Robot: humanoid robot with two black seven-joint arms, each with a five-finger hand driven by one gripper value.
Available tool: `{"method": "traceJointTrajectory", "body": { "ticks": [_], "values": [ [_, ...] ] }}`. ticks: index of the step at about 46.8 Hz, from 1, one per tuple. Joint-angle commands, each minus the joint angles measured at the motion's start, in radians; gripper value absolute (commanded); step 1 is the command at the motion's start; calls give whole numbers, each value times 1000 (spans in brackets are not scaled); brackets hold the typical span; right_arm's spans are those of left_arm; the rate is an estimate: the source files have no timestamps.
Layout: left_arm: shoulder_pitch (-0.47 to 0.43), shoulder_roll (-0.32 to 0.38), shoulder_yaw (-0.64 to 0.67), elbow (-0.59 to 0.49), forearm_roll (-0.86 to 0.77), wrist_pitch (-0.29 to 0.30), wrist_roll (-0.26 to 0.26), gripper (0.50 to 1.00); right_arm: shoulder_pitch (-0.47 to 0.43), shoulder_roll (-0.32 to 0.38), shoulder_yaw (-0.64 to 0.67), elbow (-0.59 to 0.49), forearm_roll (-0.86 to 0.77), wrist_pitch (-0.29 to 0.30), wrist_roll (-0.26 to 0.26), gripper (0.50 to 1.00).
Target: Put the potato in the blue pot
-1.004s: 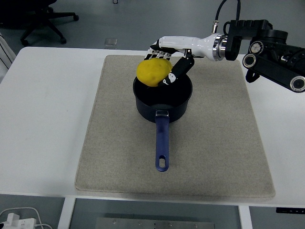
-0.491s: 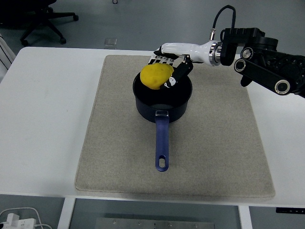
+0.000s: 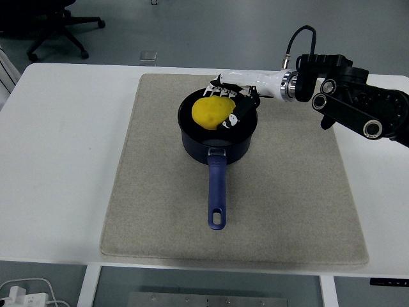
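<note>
A yellow potato [image 3: 213, 111] sits low inside the mouth of the dark blue pot [image 3: 192, 139], which stands on the beige mat with its handle [image 3: 217, 195] pointing toward the near edge. My right hand [image 3: 231, 102] reaches in from the right over the pot's far rim, fingers [image 3: 235, 116] still curled around the potato's right and far side. The pot's bottom is mostly hidden by the potato and hand. No left arm shows.
The beige mat [image 3: 147, 192] covers the middle of the white table [image 3: 57, 160]. The right forearm's black joints [image 3: 358, 105] hang over the mat's far right corner. An office chair base [image 3: 57, 29] stands on the floor beyond the table.
My right hand has lowered the potato from above the pot's far left rim down into the pot, shifting slightly right.
</note>
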Motion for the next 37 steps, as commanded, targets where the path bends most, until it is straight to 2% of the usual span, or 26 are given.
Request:
{"method": "traceJointTrajectory", "body": {
  "ticks": [1,10,18,23,34,37],
  "values": [
    [0,0,0,0,0,0,0,996,-2,0,-1,0,-2,0,0,555],
    [0,0,0,0,0,0,0,996,-7,0,-1,0,3,0,0,699],
    [0,0,0,0,0,0,0,996,-5,0,1,0,3,0,0,789],
    [0,0,0,0,0,0,0,996,-7,0,1,0,3,0,2,829],
    [0,0,0,0,0,0,0,996,-5,-2,1,0,4,1,5,862],
    [0,0,0,0,0,0,0,996,-5,0,1,0,4,1,5,885]
  ]
}}
